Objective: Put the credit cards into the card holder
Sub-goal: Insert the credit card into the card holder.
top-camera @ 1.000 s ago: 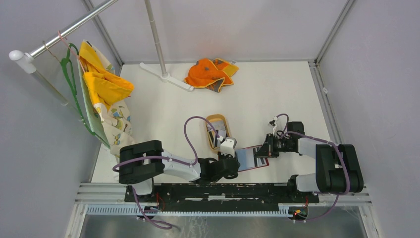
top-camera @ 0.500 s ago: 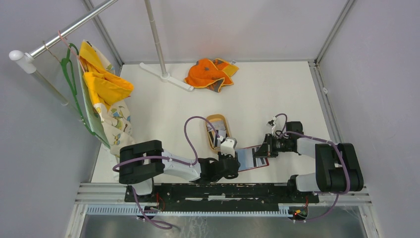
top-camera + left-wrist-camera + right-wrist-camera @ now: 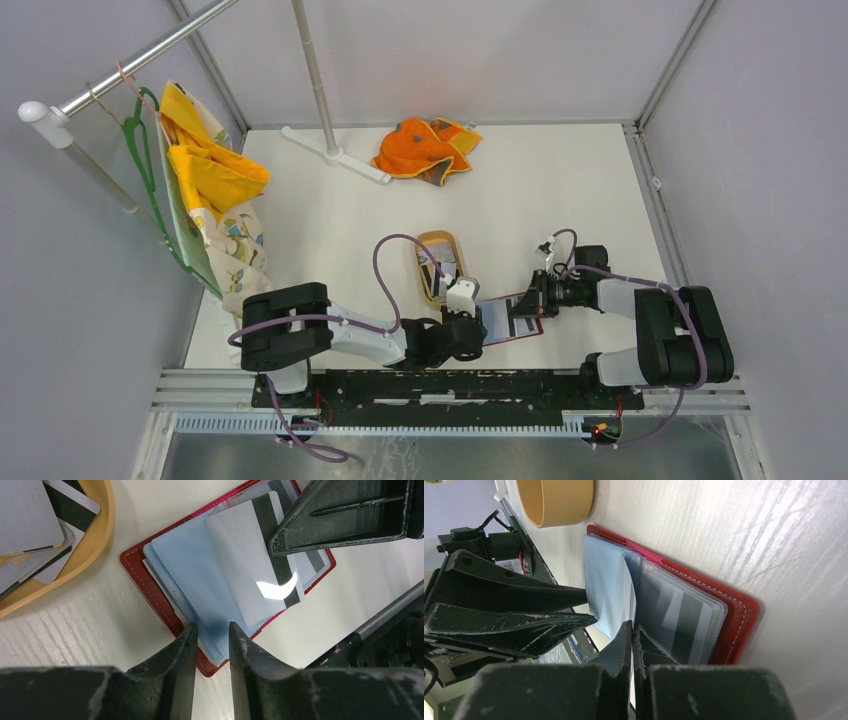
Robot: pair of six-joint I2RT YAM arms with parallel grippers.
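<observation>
- The red card holder [image 3: 150, 592] lies open on the white table [image 3: 560, 190], close to its near edge between the two arms. It sits just beside the tan oval wooden tray [image 3: 95, 540], with its pale blue plastic sleeves [image 3: 200, 575] spread across the cover.
- The left gripper [image 3: 210, 627] stands over the holder's near corner. Its jaws are a narrow gap apart, their tips on either side of the sleeves' edge. Whether they bear on the plastic cannot be told.
- The right gripper [image 3: 632, 628] reaches in from the opposite side. Its jaws are pressed together, pinching the edge of a white card with a dark stripe [image 3: 245, 575], which lies slantwise over the blue sleeves.
- A second striped card [image 3: 679, 620] sits inside a clear sleeve on the leaf nearer the right arm.
- More credit cards [image 3: 30, 520], grey and white and some dark-striped, lie overlapping in the tray.
- Toward the back of the table an orange cloth [image 3: 425, 148] lies crumpled near a white stand [image 3: 335, 155].
- At the left a yellow garment [image 3: 210, 165] hangs from a pink hanger [image 3: 145, 160] on a metal rail [image 3: 140, 55].
</observation>
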